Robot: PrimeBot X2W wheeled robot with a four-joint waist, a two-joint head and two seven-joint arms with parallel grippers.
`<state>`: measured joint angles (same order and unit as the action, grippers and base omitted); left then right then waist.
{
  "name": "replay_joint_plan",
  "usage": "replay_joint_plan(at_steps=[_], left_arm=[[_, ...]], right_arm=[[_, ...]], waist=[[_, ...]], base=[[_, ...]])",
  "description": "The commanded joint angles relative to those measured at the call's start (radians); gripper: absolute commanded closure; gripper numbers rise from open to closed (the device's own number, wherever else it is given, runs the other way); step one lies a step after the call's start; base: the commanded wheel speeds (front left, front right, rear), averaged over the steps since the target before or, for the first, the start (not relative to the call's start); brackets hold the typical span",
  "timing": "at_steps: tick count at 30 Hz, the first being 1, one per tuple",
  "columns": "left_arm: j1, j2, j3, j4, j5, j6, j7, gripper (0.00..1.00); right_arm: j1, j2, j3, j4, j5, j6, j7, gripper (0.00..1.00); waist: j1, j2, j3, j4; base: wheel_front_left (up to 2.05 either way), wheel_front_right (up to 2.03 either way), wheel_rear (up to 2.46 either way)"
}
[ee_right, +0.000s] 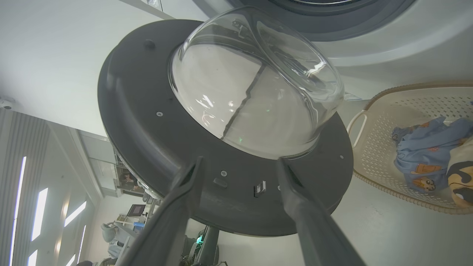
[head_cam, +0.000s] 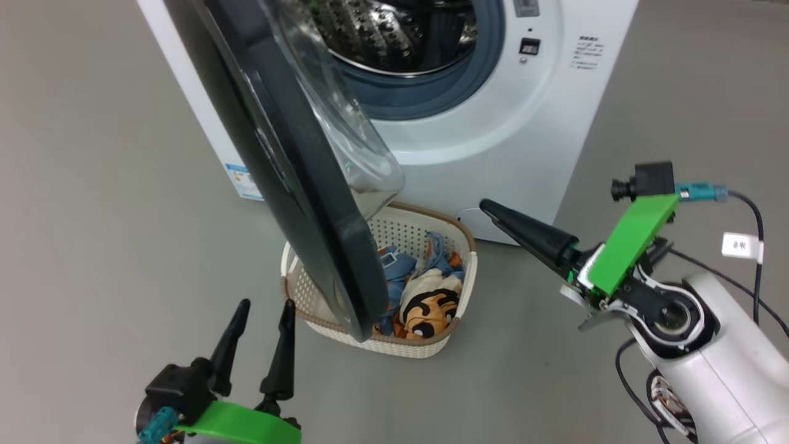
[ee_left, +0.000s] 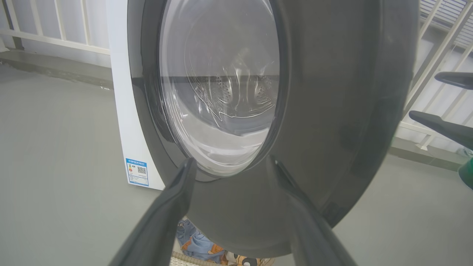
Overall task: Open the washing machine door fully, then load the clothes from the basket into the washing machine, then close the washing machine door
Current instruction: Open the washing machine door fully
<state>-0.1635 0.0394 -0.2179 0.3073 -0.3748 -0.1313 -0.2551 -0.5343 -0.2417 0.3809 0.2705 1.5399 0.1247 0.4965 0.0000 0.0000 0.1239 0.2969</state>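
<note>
The white washing machine (head_cam: 505, 142) stands at the top of the head view with its steel drum (head_cam: 394, 31) exposed. The washing machine door (head_cam: 296, 185), black with a clear domed window (ee_right: 255, 92), is swung out edge-on over the basket (head_cam: 470, 246). The clothes (head_cam: 428, 296), light blue and cream with a cartoon print, lie in the basket, partly hidden by the door. My left gripper (head_cam: 265, 308) is open low on the door's outer side, apart from it. My right gripper (ee_right: 240, 162) is open on the inner side, facing the door's latch edge and holding nothing.
The grey floor (head_cam: 92, 216) spreads all around the machine and basket. A blue label sticker (head_cam: 243, 182) sits low on the machine's front. A white railing (ee_left: 55, 33) runs behind the machine. Loose cables (head_cam: 755, 234) hang off my right arm.
</note>
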Motion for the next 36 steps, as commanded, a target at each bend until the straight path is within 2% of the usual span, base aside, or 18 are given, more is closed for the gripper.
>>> replay_joint_plan(at_steps=[1,8,14,25,29,31,36], left_arm=[[-0.001,0.018,0.039,-0.016,0.013,0.001,-0.007,0.0],[0.036,0.037,0.083,-0.016,0.018,0.001,-0.007,0.0],[0.063,0.043,0.112,-0.024,0.023,0.001,-0.007,0.0],[0.092,0.049,0.132,-0.033,0.029,0.001,-0.007,0.0],[0.098,0.05,0.137,-0.035,0.03,0.001,-0.007,0.0],[0.102,0.051,0.14,-0.037,0.029,0.001,-0.007,0.0],[0.107,0.051,0.148,-0.043,0.03,0.001,-0.007,0.0]], right_arm=[[0.019,-0.005,0.003,-0.028,-0.011,0.006,-0.019,0.0],[0.11,-0.042,-0.001,-0.02,-0.038,0.006,-0.159,0.0],[0.162,-0.085,0.026,0.003,-0.103,0.006,-0.326,0.0],[0.194,-0.183,0.199,0.087,-0.235,0.006,-0.688,0.0],[0.189,-0.209,0.249,0.148,-0.307,0.006,-0.751,0.0],[0.184,-0.204,0.233,0.172,-0.348,0.006,-0.757,0.0],[0.215,-0.172,0.111,0.162,-0.554,0.006,-0.758,0.0]], waist=[[0.0,0.0,-0.026,-0.028],[0.0,0.0,-0.067,-0.079],[0.0,0.0,-0.088,-0.115],[0.0,0.0,-0.113,-0.158],[0.0,0.0,-0.117,-0.167],[0.0,0.0,-0.119,-0.171],[0.0,0.0,-0.117,-0.177]], base=[[0.0,0.0,0.0],[0.0,0.0,0.0],[0.0,0.0,0.0],[0.0,0.0,0.0],[0.0,0.0,0.0],[0.0,0.0,0.0],[0.0,0.0,0.0]])
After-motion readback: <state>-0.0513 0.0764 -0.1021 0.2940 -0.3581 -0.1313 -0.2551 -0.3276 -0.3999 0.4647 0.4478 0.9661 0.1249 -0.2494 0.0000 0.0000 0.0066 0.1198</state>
